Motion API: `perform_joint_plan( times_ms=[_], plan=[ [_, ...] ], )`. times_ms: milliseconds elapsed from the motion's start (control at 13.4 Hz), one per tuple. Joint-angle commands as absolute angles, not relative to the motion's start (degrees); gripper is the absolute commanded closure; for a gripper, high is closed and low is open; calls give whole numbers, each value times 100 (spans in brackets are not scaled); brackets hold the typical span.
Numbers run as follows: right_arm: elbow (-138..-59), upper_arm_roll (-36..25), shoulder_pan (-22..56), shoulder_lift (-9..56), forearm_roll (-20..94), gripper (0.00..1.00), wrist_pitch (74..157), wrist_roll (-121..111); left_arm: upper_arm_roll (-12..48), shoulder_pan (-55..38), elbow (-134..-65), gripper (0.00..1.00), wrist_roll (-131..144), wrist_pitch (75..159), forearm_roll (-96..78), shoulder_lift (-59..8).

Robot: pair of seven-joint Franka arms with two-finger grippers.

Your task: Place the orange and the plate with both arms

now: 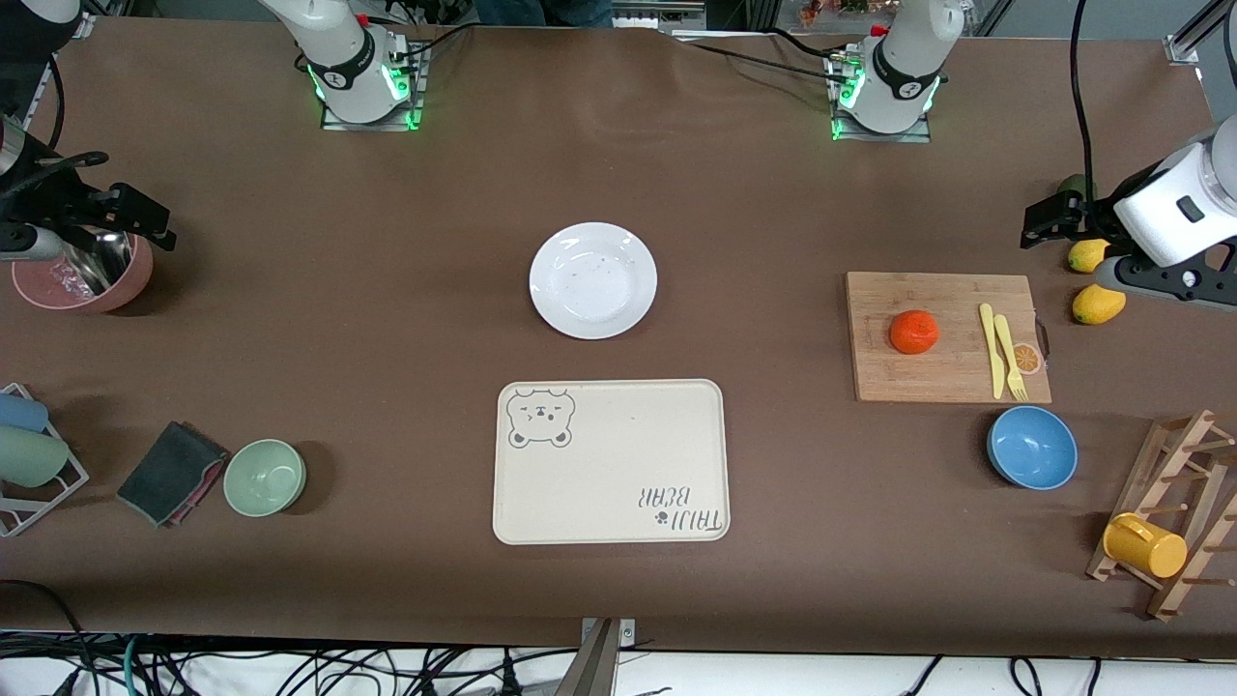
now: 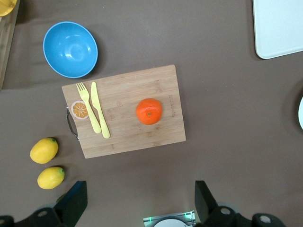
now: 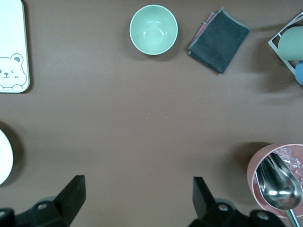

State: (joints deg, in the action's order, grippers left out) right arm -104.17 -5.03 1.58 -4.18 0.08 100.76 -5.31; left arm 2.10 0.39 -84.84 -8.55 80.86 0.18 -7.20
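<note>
The orange lies on a wooden cutting board toward the left arm's end of the table. It also shows in the left wrist view. The white plate lies at the middle of the table, farther from the front camera than the cream bear tray. My left gripper hangs open and empty over the table beside the lemons, apart from the orange. My right gripper hangs open and empty by the pink bowl at the right arm's end.
A yellow knife and fork lie on the board beside the orange. A blue bowl, two lemons and a wooden rack with a yellow cup stand near it. A green bowl and a dark cloth lie at the right arm's end.
</note>
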Motion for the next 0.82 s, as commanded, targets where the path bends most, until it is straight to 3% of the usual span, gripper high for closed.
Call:
perform_joint_plan(
  times_ms=[0, 747],
  plan=[
    [-10345, -501, 123, -396, 0, 0, 10028, -580, 211, 62, -8394, 0, -932, 7972, -35, -703],
    [-10345, -492, 123, -396, 0, 0, 10028, -571, 220, 35, -8411, 0, -975, 7954, -9, -703]
  ],
)
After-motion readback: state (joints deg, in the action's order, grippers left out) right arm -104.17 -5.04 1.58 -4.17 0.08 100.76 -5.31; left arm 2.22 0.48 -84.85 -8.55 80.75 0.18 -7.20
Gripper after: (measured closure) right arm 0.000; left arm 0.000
